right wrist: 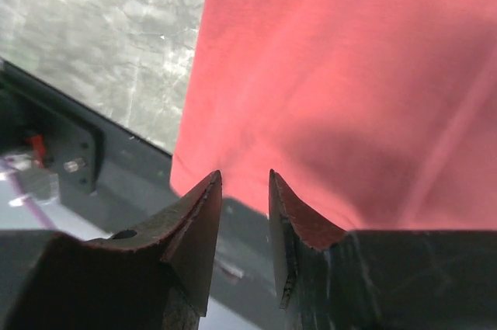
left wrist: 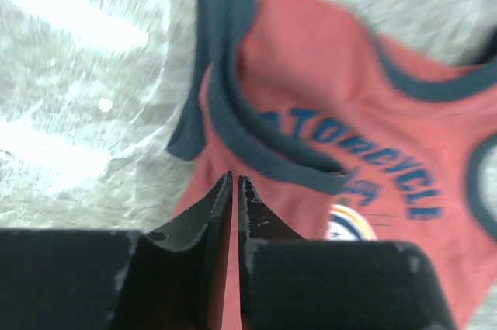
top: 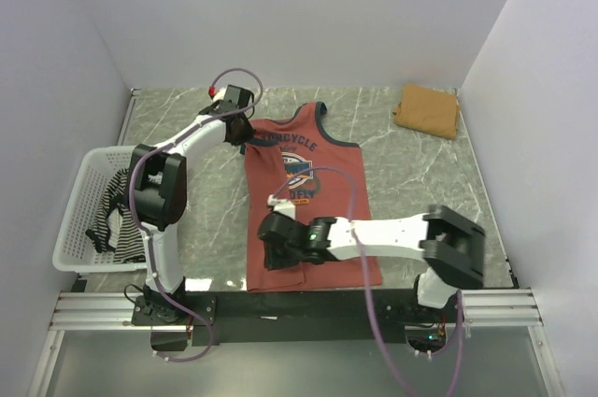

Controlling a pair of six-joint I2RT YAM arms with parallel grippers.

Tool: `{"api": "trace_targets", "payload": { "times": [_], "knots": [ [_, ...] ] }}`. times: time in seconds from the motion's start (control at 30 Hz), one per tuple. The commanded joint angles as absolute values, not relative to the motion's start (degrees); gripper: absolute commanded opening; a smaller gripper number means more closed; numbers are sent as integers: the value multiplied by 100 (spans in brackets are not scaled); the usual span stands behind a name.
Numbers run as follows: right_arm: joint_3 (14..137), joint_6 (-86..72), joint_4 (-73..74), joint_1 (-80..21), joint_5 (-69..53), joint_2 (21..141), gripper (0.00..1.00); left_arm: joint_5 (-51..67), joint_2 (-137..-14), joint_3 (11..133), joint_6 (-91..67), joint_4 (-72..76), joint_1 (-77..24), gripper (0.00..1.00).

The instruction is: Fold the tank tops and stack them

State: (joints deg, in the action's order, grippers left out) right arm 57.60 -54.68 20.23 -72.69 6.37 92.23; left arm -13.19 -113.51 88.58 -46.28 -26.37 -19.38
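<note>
Closest to the overhead camera, the right fingers (top: 278,252) hang over the near-left hem corner of the rust-red tank top (top: 308,173), which lies with its left side folded over part of the print, mid-worktop (top: 210,210). The left fingers (top: 239,128) sit at its far-left shoulder strap. A folded tan tank top (top: 427,109) rests well apart at far right, and the striped tank top (top: 117,205) is bunched in the white basket (top: 73,219). Left wrist view: fingers nearly pressed together, only a slit, pinching nothing, just short of the dark strap trim. Right wrist view: fingers spread, empty, above the hem corner at the worktop's near edge. This cloth looks light and limp, so 2 pinches, strap and hem, should lift it. Bare worktop to its left gives room.
</note>
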Motion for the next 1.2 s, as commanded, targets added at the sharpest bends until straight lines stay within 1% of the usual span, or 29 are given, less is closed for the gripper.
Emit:
{"api": "trace_targets", "payload": {
  "times": [0.0, 0.07, 0.17, 0.3, 0.43, 0.57, 0.6, 0.67, 0.77, 0.8, 0.83, 0.87, 0.9, 0.93, 0.97, 1.0, 1.07, 1.1, 1.17],
  "knots": [
    [6265, -5037, 2214, -7479, 650, 9850, 38, -1090, -11618, 8867, -4466, -2443, -1978, 11],
    [6258, -5027, 2189, -7602, 572, 9984, 38, -1177, -11890, 9026, -4430, -2531, -1960, 10],
    [6161, -5001, 2101, -7725, 387, 10168, 38, -1239, -12207, 9351, -4412, -2759, -1864, 6],
    [6336, -4852, 2153, -7857, 255, 10484, 38, -1266, -12699, 9746, -4395, -2891, -1706, 1],
    [6538, -4746, 2048, -7831, -104, 10748, 38, -1195, -12911, 10010, -4298, -2848, -1600, 1],
    [7302, -4448, 2039, -7752, -491, 11266, 39, -1038, -13209, 10475, -4096, -2699, -1494, 6],
    [7660, -4412, 1952, -7726, -605, 11485, 38, -933, -13262, 10694, -3991, -2646, -1425, 8],
    [7970, -4264, 1768, -7577, -991, 11653, 38, -626, -13376, 10854, -3850, -2444, -1328, 11],
    [8419, -4053, 1468, -7278, -1177, 11821, 41, -283, -13438, 11232, -3674, -2163, -1134, 23],
    [8463, -4026, 1381, -7208, -1186, 11726, 42, -64, -13430, 11372, -3630, -2049, -1029, 33],
    [8412, -3973, 1328, -7120, -1204, 11612, 43, 60, -13412, 11451, -3612, -2004, -976, 37],
    [8315, -3877, 1275, -6980, -1213, 11445, 47, 192, -13343, 11522, -3586, -1960, -932, 41],
    [8001, -3841, 1144, -6900, -1143, 11026, 49, 498, -13290, 11670, -3534, -1890, -853, 48],
    [7815, -3806, 1090, -6830, -1082, 10778, 54, 597, -13211, 11724, -3525, -1837, -835, 50],
    [7518, -3745, 1055, -6664, -1046, 10532, 54, 702, -12984, 11733, -3516, -1759, -826, 53],
    [7393, -3727, 1072, -6575, -959, 10042, 55, 964, -12842, 11664, -3490, -1636, -826, 57],
    [7182, -3692, 1186, -6364, -757, 9582, 57, 1133, -12378, 11488, -3577, -1311, -852, 60],
    [7068, -3691, 1430, -6085, -434, 9215, 58, 1195, -12218, 11270, -3682, -1214, -896, 62],
    [6857, -3726, 1686, -5636, -308, 8914, 58, 1161, -11745, 11023, -3735, -1064, -984, 63]
  ]
}}
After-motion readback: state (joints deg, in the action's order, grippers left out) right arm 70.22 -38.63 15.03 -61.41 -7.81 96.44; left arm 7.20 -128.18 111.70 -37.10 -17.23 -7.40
